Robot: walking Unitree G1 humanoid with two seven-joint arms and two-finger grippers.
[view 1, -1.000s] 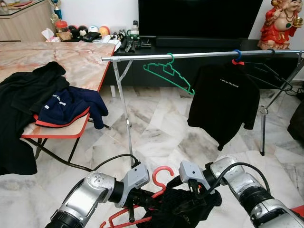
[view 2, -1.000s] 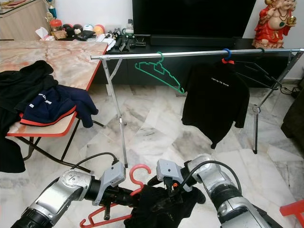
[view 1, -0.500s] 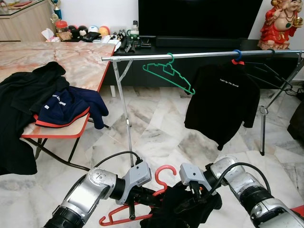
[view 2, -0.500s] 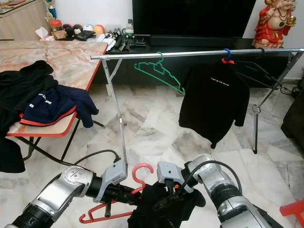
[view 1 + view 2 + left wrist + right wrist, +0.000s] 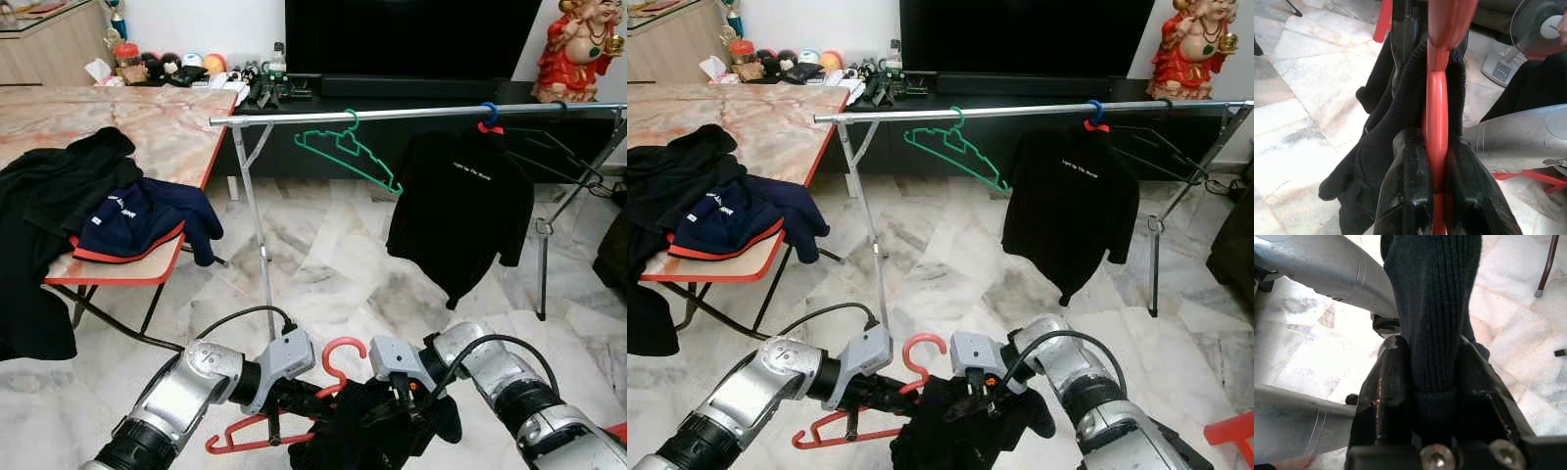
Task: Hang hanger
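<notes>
With our left jaws [image 5: 1436, 196] clamped on the red hanger [image 5: 338, 364] and our right jaws [image 5: 1434, 382] clamped on the black garment [image 5: 960, 431], we should work the rest of the hanger into the garment.

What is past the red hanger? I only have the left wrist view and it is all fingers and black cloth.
Observer: A metal rail stands ahead of the robot, across the marble floor.
Operator: Anything on it already?
Observer: A green hanger hangs bare, and beside it a black shirt hangs on its own hanger.
Operator: What is my other arm doing?
Observer: The right gripper is shut on the black garment, low beside the left gripper, which clamps the red hanger.
Operator: More clothes waiting?
Observer: Yes, dark clothes lie piled on the table to the robot's left.
</notes>
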